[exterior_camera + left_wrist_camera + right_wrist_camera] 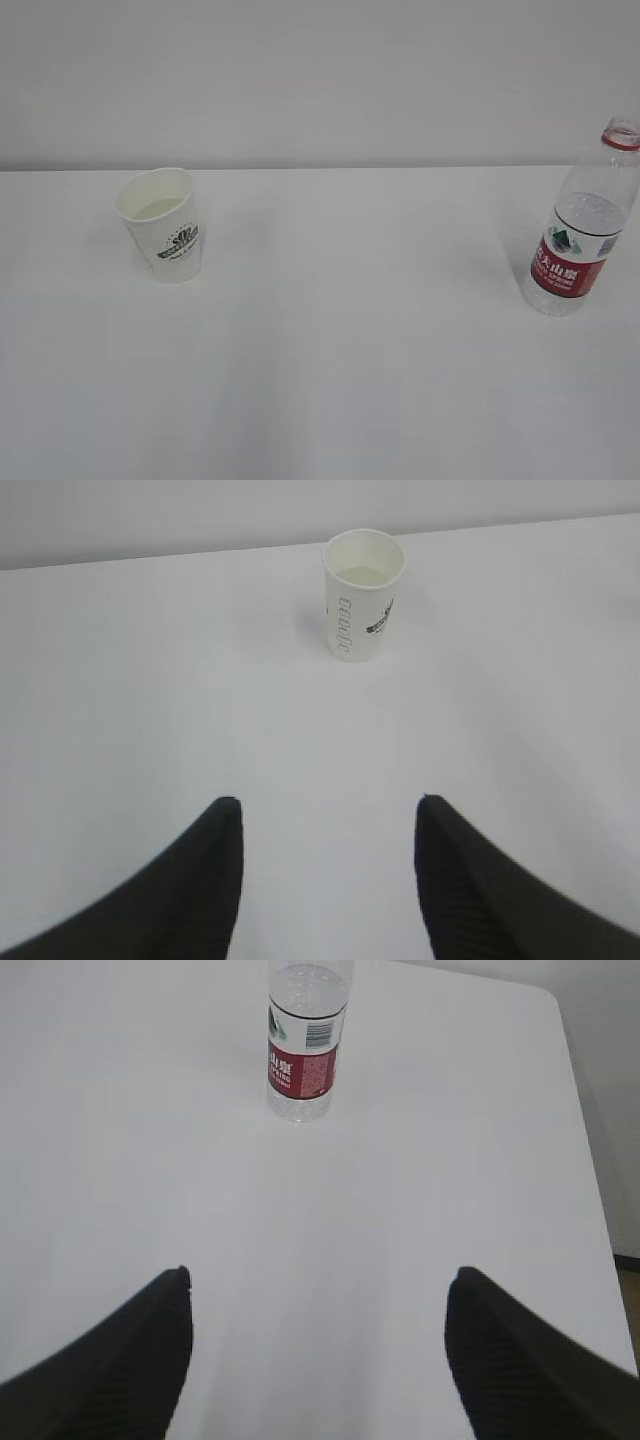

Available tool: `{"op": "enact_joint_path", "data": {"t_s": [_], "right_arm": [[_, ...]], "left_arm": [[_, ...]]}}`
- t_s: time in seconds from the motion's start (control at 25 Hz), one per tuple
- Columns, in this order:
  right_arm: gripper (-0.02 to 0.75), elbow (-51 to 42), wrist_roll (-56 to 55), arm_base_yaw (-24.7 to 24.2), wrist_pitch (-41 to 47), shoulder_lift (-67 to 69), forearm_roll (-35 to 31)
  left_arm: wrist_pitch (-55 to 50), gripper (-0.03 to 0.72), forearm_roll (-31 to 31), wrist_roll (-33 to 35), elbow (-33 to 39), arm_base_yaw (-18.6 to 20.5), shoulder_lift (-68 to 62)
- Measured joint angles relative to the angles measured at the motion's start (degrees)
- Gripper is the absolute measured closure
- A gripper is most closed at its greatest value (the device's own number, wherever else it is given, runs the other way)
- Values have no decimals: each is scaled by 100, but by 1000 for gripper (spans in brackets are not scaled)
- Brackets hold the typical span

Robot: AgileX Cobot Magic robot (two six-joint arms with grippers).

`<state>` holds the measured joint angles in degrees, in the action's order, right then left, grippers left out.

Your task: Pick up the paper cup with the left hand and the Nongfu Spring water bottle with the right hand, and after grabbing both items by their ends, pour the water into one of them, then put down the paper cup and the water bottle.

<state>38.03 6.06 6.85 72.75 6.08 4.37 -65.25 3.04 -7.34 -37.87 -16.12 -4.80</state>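
Cup (364,595) upright, well beyond parted fingers (215,870).

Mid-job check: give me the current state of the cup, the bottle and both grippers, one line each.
paper cup: upright on the table, free, some liquid inside.
Nongfu Spring water bottle: upright, uncapped, free, partly filled.
left hand: open, empty, short of the cup.
right hand: wide open, empty, short of the bottle.

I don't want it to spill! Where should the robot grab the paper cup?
Probably around the middle of the paper cup, jaws either side, coming in level from the front. It stands upright, open-topped with liquid inside, so squeezing the soft rim could tip it.
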Motion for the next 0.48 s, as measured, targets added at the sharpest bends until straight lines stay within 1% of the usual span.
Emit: {"op": "enact_joint_path", "data": {"t_s": [0.24, 0.48], "right_arm": [[146, -3, -131, 0, -256, -417, -50], [146, -40, -159, 0, -268, -706, -59]], "left_arm": [[-47, 289, -75, 0, 0, 0, 322], [-172, 291, -97, 0, 0, 0, 397]]}}
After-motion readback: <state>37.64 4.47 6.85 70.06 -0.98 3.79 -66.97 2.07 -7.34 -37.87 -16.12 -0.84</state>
